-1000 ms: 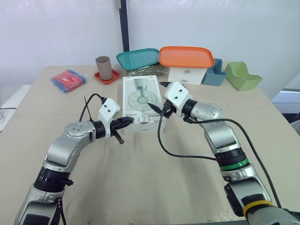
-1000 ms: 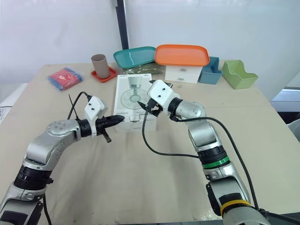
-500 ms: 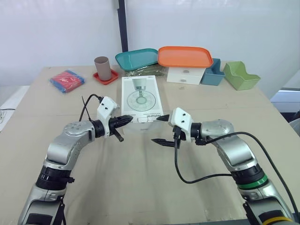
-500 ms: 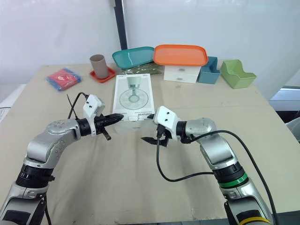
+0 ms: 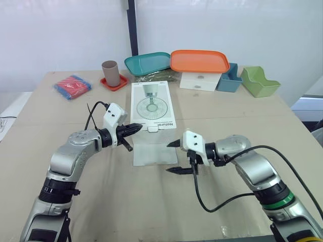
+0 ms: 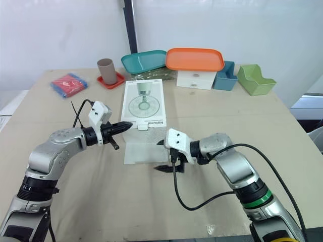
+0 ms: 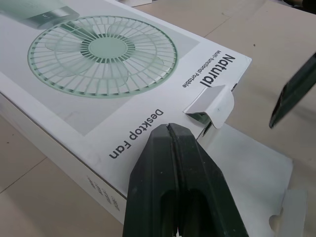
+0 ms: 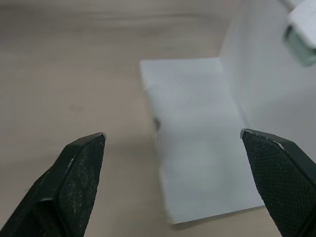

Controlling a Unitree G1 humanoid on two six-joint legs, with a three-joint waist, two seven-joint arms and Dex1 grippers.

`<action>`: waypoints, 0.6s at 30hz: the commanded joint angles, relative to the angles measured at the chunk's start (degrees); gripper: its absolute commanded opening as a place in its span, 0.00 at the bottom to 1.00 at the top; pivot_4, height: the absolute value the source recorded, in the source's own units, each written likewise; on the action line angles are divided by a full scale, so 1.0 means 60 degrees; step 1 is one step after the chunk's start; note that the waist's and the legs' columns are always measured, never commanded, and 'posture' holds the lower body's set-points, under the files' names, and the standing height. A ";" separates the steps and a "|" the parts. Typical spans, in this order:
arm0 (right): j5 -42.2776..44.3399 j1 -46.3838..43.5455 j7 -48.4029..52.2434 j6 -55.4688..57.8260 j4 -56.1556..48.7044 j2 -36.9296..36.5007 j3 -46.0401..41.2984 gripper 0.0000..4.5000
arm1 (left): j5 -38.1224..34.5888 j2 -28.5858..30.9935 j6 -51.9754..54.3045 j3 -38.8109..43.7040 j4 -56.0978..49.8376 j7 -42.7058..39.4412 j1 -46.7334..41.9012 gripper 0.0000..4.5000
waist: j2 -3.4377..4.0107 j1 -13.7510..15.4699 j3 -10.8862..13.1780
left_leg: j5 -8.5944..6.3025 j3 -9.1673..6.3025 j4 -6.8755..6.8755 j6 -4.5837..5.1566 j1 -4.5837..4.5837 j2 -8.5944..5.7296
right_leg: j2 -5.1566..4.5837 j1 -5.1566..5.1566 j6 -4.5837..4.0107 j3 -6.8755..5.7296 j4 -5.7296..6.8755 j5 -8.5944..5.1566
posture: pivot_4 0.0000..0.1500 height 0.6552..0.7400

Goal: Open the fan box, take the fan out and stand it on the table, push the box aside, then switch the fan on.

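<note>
The white fan box [image 5: 151, 101] lies flat mid-table, fan picture up. Its near end flap [image 5: 155, 153] is folded down and lies flat on the table, and a small tuck tab [image 7: 210, 103] sticks up at the box's near edge. My left gripper [image 5: 137, 127] is shut with nothing in it, its tips resting at the box's near left corner. My right gripper [image 5: 172, 157] hovers open just right of the lowered flap, holding nothing. In the right wrist view, the flap [image 8: 197, 128] lies between my spread fingers. What is inside the box is hidden.
At the back stand a brown cup [image 5: 111, 72] on a red coaster, a teal tray [image 5: 149, 63], an orange tray [image 5: 201, 60] on a white drawer box [image 5: 197, 80], a blue bin [image 5: 230, 78] and a green bin [image 5: 260, 81]. A red packet [image 5: 73, 85] lies far left.
My right gripper drew back from the box top toward the near table and stayed wide open. The box's end flap swung down onto the table. The left gripper barely moved.
</note>
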 commanded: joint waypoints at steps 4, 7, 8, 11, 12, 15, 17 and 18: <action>0.0375 0.0133 0.0256 0.0547 -0.0757 -0.0309 -0.0007 1.00 | 0.0017 0.0086 0.0196 0.0129 0.0186 0.0120 0.0032 0.01 | -0.0002 0.0001 -0.0001 | 0.0001 -0.0001 0.0000 -0.0001 0.0000 0.0000 | 0.0000 0.0002 0.0002 -0.0001 0.0000 0.0000 | 1.00 1.00; 0.0513 0.0303 -0.0045 0.0636 -0.0487 -0.0271 -0.0428 1.00 | 0.0003 0.0086 0.0204 0.0149 0.0173 0.0141 0.0067 0.01 | -0.0002 0.0000 -0.0001 | 0.0002 -0.0001 0.0000 -0.0003 0.0000 0.0000 | -0.0001 0.0001 0.0002 -0.0001 0.0000 -0.0001 | 1.00 1.00; 0.0669 0.0377 -0.0154 0.0806 -0.0404 -0.0239 -0.0643 1.00 | -0.0005 0.0081 0.0208 0.0155 0.0163 0.0154 0.0072 0.01 | -0.0002 0.0000 0.0000 | 0.0002 0.0001 0.0000 -0.0004 0.0000 0.0000 | -0.0001 0.0000 0.0002 -0.0001 0.0000 -0.0001 | 1.00 1.00; 0.0929 0.0635 -0.0539 0.1107 -0.0042 -0.0222 -0.1240 1.00 | -0.0087 0.0041 0.0244 0.0213 0.0132 0.0198 0.0059 0.01 | -0.0004 0.0009 -0.0001 | 0.0008 -0.0003 0.0000 -0.0014 -0.0002 0.0000 | -0.0002 0.0002 0.0002 -0.0001 -0.0001 -0.0001 | 1.00 1.00; 0.0952 0.0721 -0.0614 0.1089 0.0071 -0.0244 -0.1376 1.00 | -0.0117 0.0032 0.0256 0.0235 0.0125 0.0210 0.0050 0.01 | -0.0007 0.0010 -0.0003 | 0.0008 -0.0005 0.0000 -0.0014 -0.0003 -0.0002 | -0.0002 0.0002 0.0002 -0.0001 -0.0001 -0.0001 | 1.00 1.00; 0.1062 0.0765 -0.1177 0.1156 0.0471 0.0129 -0.1811 1.00 | -0.0225 0.0021 0.0279 0.0273 0.0129 0.0196 0.0002 0.01 | -0.0007 -0.0003 -0.0002 | 0.0007 0.0000 0.0000 -0.0013 -0.0003 -0.0001 | -0.0001 -0.0001 0.0002 -0.0001 0.0000 0.0000 | 1.00 1.00; 0.1182 0.0695 -0.1563 0.1280 0.0646 0.0489 -0.2005 1.00 | -0.0319 0.0007 0.0313 0.0301 0.0107 0.0174 -0.0019 0.01 | -0.0006 -0.0015 -0.0002 | 0.0007 0.0004 0.0000 -0.0013 -0.0002 0.0003 | 0.0001 -0.0003 0.0000 0.0000 0.0000 0.0001 | 1.00 1.00; 0.1220 0.0665 -0.1717 0.1378 0.0696 0.0641 -0.2062 1.00 | -0.0372 -0.0003 0.0344 0.0321 0.0088 0.0172 -0.0030 0.01 | -0.0007 -0.0014 -0.0002 | 0.0007 0.0005 0.0000 -0.0013 -0.0001 0.0004 | 0.0001 -0.0003 -0.0001 0.0000 0.0000 0.0001 | 1.00 1.00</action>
